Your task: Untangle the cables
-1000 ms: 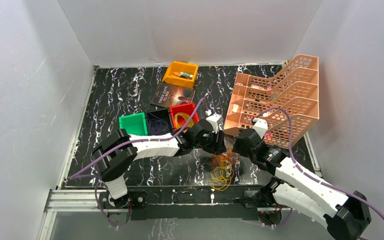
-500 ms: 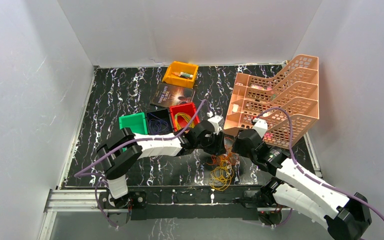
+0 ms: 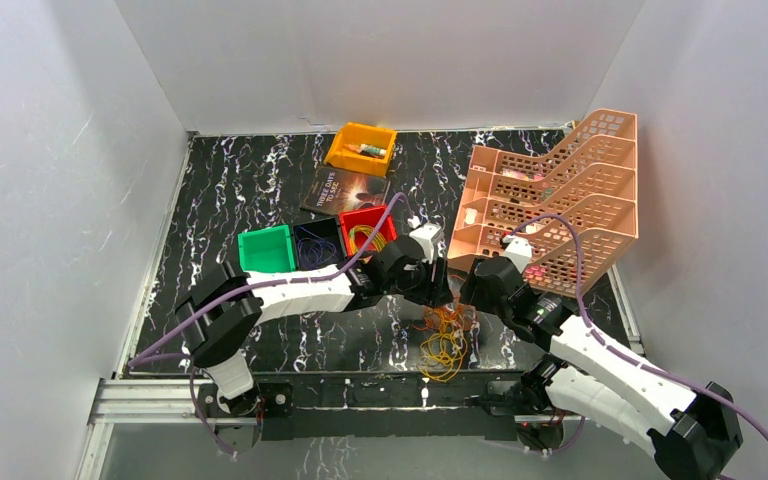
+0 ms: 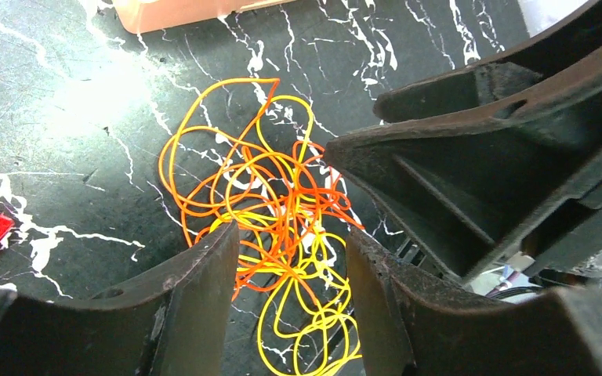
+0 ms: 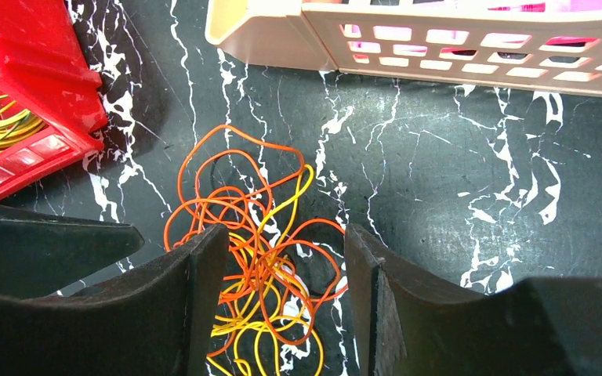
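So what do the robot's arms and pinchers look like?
The left arm and right arm are chunky white shells with black joints. A thick lilac cable loops along each. The left gripper and right gripper each have two dark, wedge-shaped plastic fingers.

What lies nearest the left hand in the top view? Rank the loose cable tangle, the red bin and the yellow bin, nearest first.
1. cable tangle, just below the left hand, on the near side.
2. red bin, farther back, to its left.
3. yellow bin, farthest back.
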You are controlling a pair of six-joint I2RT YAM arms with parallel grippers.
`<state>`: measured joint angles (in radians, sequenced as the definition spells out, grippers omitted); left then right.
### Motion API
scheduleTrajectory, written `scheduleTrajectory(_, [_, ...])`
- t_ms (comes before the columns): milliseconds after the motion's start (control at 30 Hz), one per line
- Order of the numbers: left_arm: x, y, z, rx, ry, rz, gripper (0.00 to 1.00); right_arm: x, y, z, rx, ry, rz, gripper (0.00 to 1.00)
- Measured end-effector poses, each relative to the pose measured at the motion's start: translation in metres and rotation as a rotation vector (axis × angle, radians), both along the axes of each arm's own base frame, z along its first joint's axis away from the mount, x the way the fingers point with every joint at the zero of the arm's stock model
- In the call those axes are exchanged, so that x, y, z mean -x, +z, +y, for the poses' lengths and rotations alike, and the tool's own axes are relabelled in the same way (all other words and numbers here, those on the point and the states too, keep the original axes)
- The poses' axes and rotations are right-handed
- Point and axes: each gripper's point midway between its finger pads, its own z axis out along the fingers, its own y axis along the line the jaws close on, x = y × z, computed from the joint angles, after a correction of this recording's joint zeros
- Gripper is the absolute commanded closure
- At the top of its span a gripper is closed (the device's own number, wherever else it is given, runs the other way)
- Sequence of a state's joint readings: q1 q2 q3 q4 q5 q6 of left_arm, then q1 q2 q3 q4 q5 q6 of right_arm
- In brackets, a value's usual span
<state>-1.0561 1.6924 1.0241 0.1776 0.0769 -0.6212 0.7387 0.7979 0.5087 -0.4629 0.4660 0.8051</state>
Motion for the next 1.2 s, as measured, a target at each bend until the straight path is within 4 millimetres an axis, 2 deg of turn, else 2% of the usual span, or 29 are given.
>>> scheduleTrajectory(300, [0.004,0.0,-0.002,0.008,-0.001,0.014,0.55,-0.002,0.002,0.003,-0.012,0.005,-0.007,0.35])
scheduleTrajectory(500, [0.003,-0.021,-0.006,-0.031,-0.011,0.032,0.63,-0.002,0.002,0.003,-0.01,0.007,-0.009,0.35])
scheduleTrajectory(700, [0.002,-0.037,-0.008,-0.063,-0.016,0.047,0.75,-0.002,0.004,0.003,-0.014,0.006,-0.015,0.35])
scheduleTrajectory(967, [0.002,-0.037,-0.008,-0.062,-0.018,0.043,0.99,-0.002,0.003,0.003,-0.011,0.01,-0.016,0.35])
scheduleTrajectory(1200, [0.001,-0.031,-0.003,-0.074,-0.017,0.023,1.0,-0.002,0.003,0.003,-0.006,0.014,-0.016,0.35])
